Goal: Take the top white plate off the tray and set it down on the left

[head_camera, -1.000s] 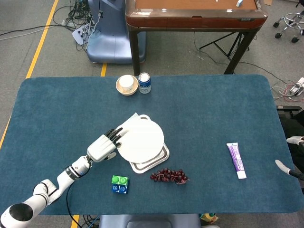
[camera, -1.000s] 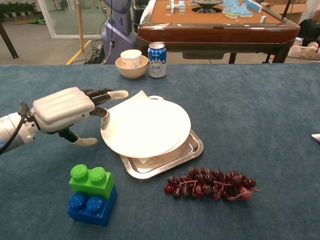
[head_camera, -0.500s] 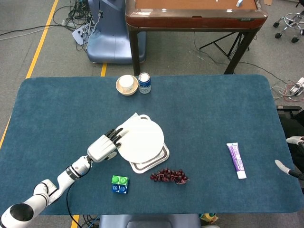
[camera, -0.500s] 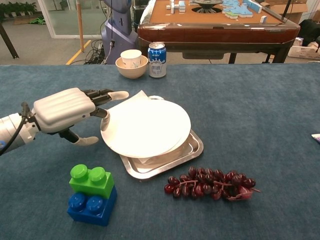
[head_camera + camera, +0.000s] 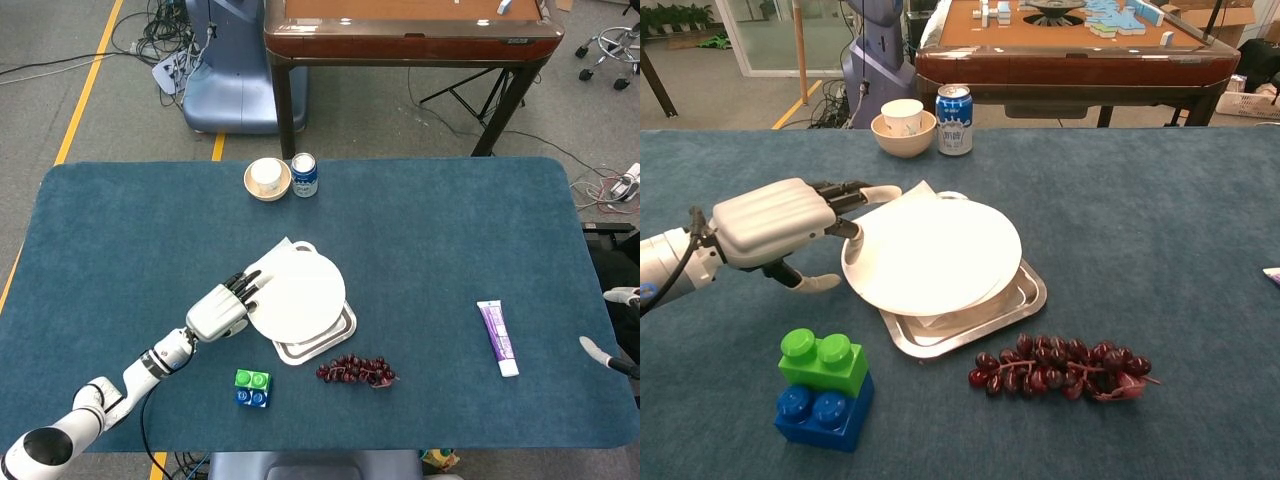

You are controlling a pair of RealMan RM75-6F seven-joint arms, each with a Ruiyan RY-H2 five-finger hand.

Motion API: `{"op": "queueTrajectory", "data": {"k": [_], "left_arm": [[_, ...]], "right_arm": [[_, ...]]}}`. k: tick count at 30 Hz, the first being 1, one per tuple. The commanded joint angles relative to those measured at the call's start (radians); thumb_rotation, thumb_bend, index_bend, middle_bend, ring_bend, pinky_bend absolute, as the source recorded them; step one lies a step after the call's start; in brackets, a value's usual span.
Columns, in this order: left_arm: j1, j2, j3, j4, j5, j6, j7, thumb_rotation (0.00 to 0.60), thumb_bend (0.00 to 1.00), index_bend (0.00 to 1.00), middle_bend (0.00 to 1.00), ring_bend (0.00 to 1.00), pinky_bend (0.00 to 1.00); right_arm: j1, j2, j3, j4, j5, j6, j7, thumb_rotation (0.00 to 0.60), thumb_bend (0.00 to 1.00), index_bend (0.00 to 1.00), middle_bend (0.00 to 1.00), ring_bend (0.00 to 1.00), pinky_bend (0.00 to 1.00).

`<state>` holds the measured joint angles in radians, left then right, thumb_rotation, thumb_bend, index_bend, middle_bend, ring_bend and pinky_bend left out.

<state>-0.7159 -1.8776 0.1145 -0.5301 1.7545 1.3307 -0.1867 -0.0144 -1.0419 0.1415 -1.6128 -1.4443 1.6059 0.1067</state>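
Note:
The top white plate [image 5: 297,296] [image 5: 935,252] lies over the metal tray [image 5: 345,330] [image 5: 1025,300] and overhangs it to the left. More white ware shows under it in the tray. My left hand [image 5: 222,310] [image 5: 775,220] is at the plate's left rim. Its dark fingers [image 5: 845,190] reach over the rim, while the thumb [image 5: 815,284] hangs below, apart from the plate. Of my right hand [image 5: 600,350], only pale fingers show at the far right edge of the head view, spread and holding nothing.
At the back stand a bowl with a cup in it [image 5: 267,179] [image 5: 903,125] and a can [image 5: 304,175] [image 5: 954,105]. Green and blue blocks [image 5: 252,388] [image 5: 822,390] sit just in front of my left hand. Grapes [image 5: 355,370] [image 5: 1060,365] lie before the tray. A purple tube [image 5: 497,337] lies at the right.
My left hand has stayed almost still at the plate's rim. The plate and tray have not moved.

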Motion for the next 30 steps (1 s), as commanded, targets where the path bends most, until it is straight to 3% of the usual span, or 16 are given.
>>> {"op": "queueTrajectory", "data": {"k": [1,15,30], "left_arm": [[0.000,-0.001,0.000,0.001,-0.001,-0.002,0.001,0.600,0.30,0.50,0.01,0.00,0.18],[-0.006,-0.015,0.000,0.004,-0.002,-0.008,-0.005,0.600,0.30,0.50,0.01,0.00,0.18],[-0.006,-0.032,-0.005,0.016,-0.010,-0.014,-0.016,0.600,0.39,0.52,0.01,0.00,0.18]], "right_arm": [[0.000,0.000,0.000,0.000,0.000,-0.001,0.001,0.600,0.00,0.36,0.34,0.21,0.23],[0.000,0.000,0.000,0.000,0.000,-0.001,0.000,0.600,0.00,0.36,0.34,0.21,0.23],[-0.002,0.001,0.001,0.002,0.002,0.002,0.005,0.600,0.00,0.36,0.34,0.21,0.23]]}}
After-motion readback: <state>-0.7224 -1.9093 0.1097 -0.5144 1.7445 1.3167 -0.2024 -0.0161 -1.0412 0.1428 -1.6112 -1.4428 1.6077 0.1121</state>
